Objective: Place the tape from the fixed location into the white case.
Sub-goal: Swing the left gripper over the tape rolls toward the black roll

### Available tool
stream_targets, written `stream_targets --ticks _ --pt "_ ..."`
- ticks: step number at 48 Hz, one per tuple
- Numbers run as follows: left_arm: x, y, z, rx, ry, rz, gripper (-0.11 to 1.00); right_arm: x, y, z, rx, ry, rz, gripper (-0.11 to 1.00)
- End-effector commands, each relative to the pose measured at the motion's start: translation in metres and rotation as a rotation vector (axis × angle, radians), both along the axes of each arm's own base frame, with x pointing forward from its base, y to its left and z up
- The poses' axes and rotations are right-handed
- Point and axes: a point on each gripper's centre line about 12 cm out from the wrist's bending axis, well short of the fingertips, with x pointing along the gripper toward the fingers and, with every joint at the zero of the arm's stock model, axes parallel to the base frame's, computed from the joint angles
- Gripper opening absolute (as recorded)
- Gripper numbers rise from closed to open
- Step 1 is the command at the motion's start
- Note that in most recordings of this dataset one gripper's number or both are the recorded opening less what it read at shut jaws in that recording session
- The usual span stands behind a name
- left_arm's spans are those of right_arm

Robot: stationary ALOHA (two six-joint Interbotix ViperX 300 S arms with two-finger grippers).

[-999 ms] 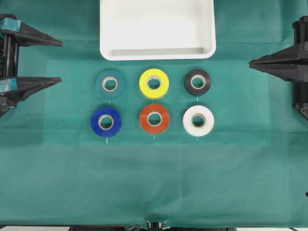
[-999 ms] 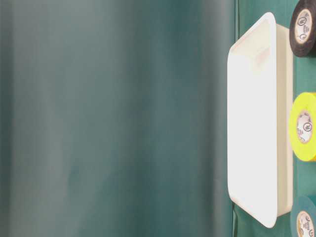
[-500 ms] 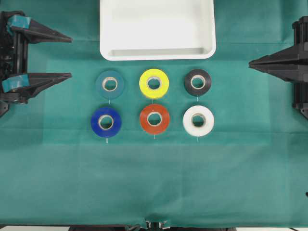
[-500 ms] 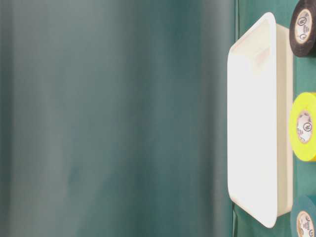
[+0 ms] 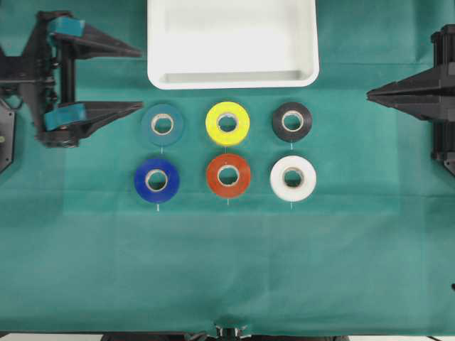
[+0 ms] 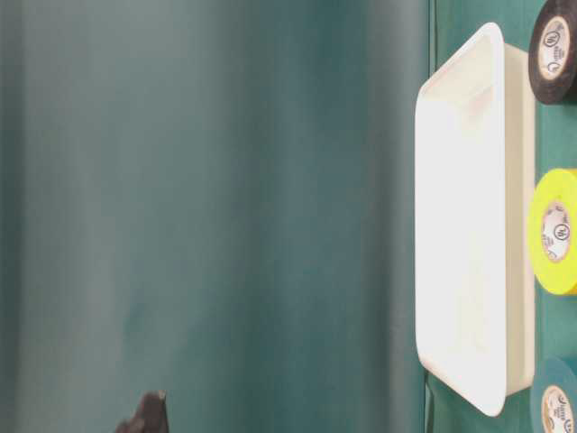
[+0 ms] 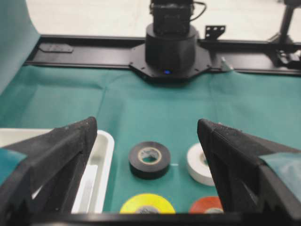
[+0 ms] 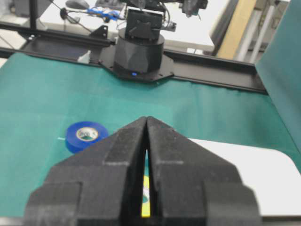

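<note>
Left gripper (image 5: 141, 79) advanced toward rolls; tape (image 5: 292, 121) flat, core upward.

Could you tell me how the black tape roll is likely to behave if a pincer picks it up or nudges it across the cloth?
The black tape roll lies flat on the green cloth, so a nudge would probably slide it, not roll it. Its thick wound band and pale core suggest it is stiff and should hold shape under a squeeze. Set on edge, it could well roll.
</note>
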Motion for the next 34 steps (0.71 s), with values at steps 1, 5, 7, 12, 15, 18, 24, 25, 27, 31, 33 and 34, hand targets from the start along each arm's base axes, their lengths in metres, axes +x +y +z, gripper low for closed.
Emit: stream_targets --ticks 1,5,7,12,15,18,24,25,27,31,33,34 --pt "0.015 0.003 0.011 0.002 -0.026 0.008 0.95 0.003 0.0 0.01 -0.002 -0.023 -0.002 0.0" --pt "0.027 0.005 0.011 0.001 -0.02 0.012 0.95 0.003 0.0 0.01 -0.002 -0.023 -0.002 0.0" --pt "0.033 0.005 0.01 0.001 -0.014 0.012 0.95 0.003 0.0 0.01 -0.002 -0.021 0.0 0.0" --pt "0.051 0.007 0.011 0.001 -0.005 0.013 0.95 0.003 0.0 0.009 -0.002 -0.015 0.0 0.0" --pt "0.065 0.008 0.012 0.002 0.002 0.013 0.95 0.003 0.0 0.009 -0.002 -0.015 -0.002 0.0" --pt "0.076 0.008 0.015 0.003 -0.001 0.013 0.95 0.003 0.0 0.009 -0.002 -0.015 -0.002 0.0" --pt "0.096 0.01 0.021 0.007 -0.007 0.012 0.95 0.003 0.0 0.008 -0.002 -0.012 0.0 0.0" --pt "0.101 0.01 0.023 0.008 -0.01 0.012 0.95 0.003 0.0 0.008 -0.002 -0.012 0.0 0.0" --pt "0.107 0.01 0.025 0.018 -0.013 0.011 0.95 0.003 0.0 0.008 -0.002 -0.012 -0.002 0.0" --pt "0.119 0.011 0.027 0.035 -0.015 0.011 0.95 0.003 0.0 0.008 -0.002 -0.008 0.0 0.0" --pt "0.124 0.012 0.028 0.044 -0.016 0.011 0.95 0.003 0.0 0.008 -0.002 -0.006 -0.002 0.0" --pt "0.127 0.012 0.029 0.049 -0.018 0.011 0.95 0.003 0.0 0.008 -0.002 -0.006 -0.002 0.0"
